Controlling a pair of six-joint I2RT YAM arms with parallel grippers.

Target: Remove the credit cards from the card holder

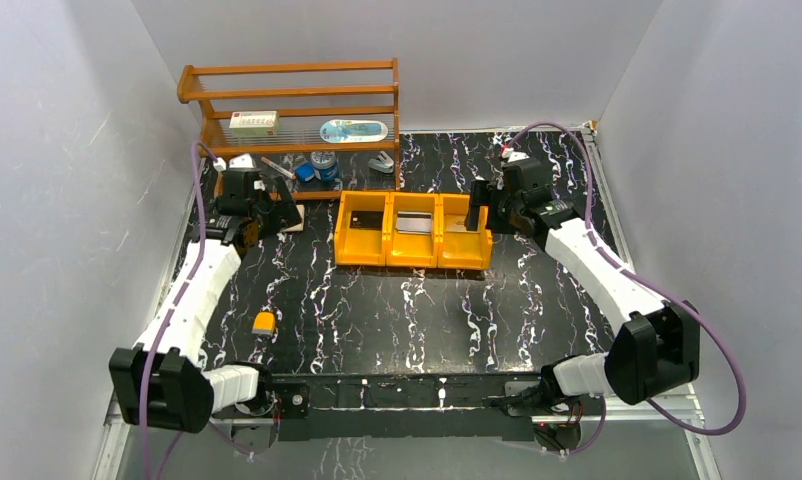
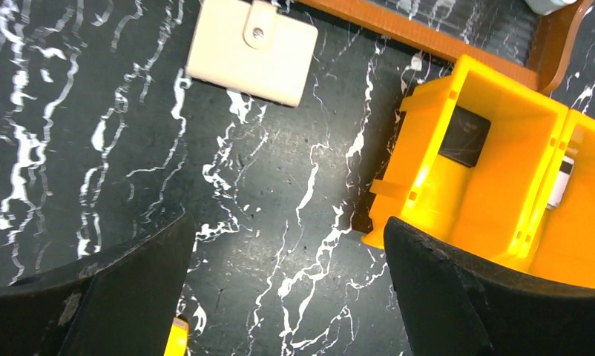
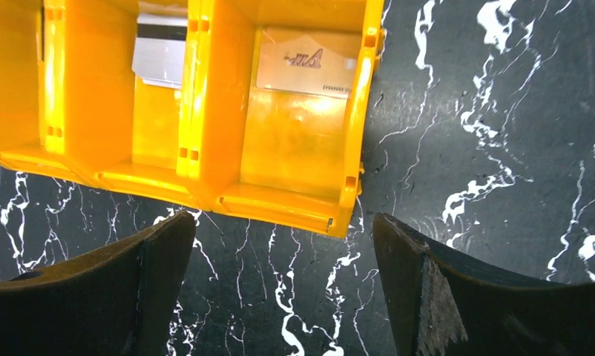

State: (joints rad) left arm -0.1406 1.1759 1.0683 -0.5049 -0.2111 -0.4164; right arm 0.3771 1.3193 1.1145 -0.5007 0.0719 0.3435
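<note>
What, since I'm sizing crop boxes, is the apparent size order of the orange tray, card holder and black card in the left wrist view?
1. orange tray, largest, though cut off at the frame edge
2. card holder
3. black card, smallest

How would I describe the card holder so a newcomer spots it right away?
Find the orange tray mid-table. To its left, in front of the wooden rack, lies the card holder: a flat beige wallet, folded shut with a snap tab.
</note>
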